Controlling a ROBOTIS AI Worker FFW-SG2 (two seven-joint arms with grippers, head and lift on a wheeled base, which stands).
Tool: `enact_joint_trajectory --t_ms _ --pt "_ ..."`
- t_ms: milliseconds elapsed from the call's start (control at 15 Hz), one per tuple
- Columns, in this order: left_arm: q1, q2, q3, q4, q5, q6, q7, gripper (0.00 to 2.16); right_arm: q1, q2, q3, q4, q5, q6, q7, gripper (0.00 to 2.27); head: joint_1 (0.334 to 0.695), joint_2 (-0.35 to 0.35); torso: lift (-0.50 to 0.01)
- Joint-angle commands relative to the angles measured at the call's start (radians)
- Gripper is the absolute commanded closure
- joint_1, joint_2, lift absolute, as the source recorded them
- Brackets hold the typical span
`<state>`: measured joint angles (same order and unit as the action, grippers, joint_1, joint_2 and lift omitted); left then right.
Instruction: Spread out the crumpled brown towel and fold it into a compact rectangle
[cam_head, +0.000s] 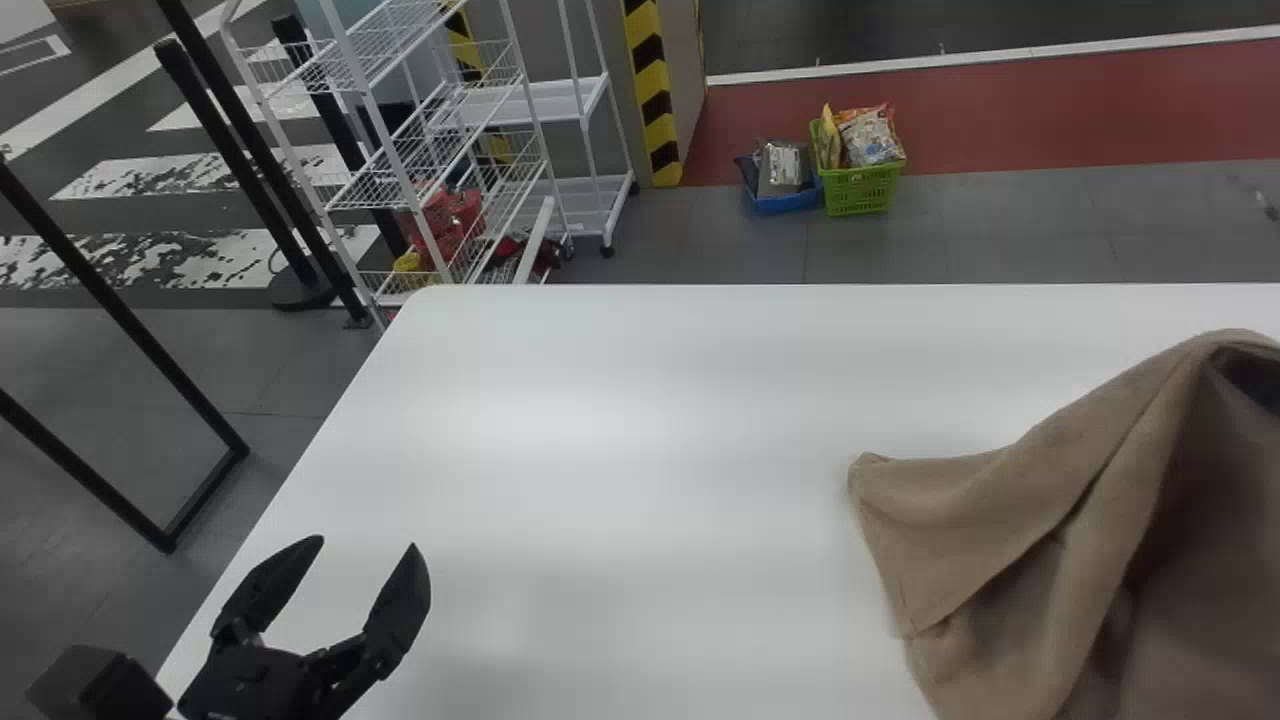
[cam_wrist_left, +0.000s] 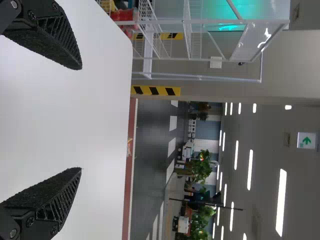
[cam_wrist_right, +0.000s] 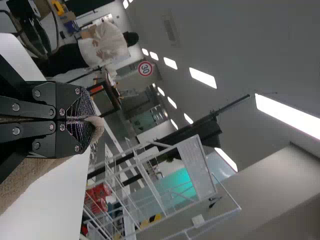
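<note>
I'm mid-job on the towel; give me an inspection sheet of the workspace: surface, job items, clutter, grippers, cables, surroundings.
Surface: white table, its left edge and far edge in the head view.
Job's things: brown towel, rumpled at the head view's right, creased and not yet folded into a rectangle.
Clutter: on the floor beyond the table, a green basket of packets beside a blue basket.
Left gripper: open over the table's near left, holding nothing.
Right gripper: shut on the towel, a bit of cloth poking past the fingertips.
Cables: nothing seen.
Surroundings: white wire rack and yellow-black striped post beyond the far edge.
</note>
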<state>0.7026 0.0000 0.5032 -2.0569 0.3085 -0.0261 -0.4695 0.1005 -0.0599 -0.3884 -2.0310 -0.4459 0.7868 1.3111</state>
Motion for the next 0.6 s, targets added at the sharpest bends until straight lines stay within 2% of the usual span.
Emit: enact_joint_trajectory --t_ms 0,200,467,533 --pt "0.000 -0.003 0.002 0.006 0.000 0.001 -0.011 0.09 -0.030 0.000 0.095 0.055 -0.053 -0.051 -0.004 1.30 0.695 0.331 -0.127" --pt "0.001 -0.003 0.002 0.009 0.001 -0.002 -0.031 0.09 -0.090 0.002 0.174 0.117 -0.182 -0.060 -0.047 1.30 0.695 0.350 -0.127" --pt "0.001 -0.003 0.017 0.011 0.018 -0.005 -0.093 0.09 -0.143 0.005 0.218 0.115 -0.238 -0.048 -0.093 1.30 0.695 0.350 -0.127" --pt "0.001 -0.003 0.017 0.006 0.029 -0.005 -0.120 0.09 -0.147 0.003 0.220 0.106 -0.218 -0.030 -0.099 1.30 0.695 0.350 -0.127"
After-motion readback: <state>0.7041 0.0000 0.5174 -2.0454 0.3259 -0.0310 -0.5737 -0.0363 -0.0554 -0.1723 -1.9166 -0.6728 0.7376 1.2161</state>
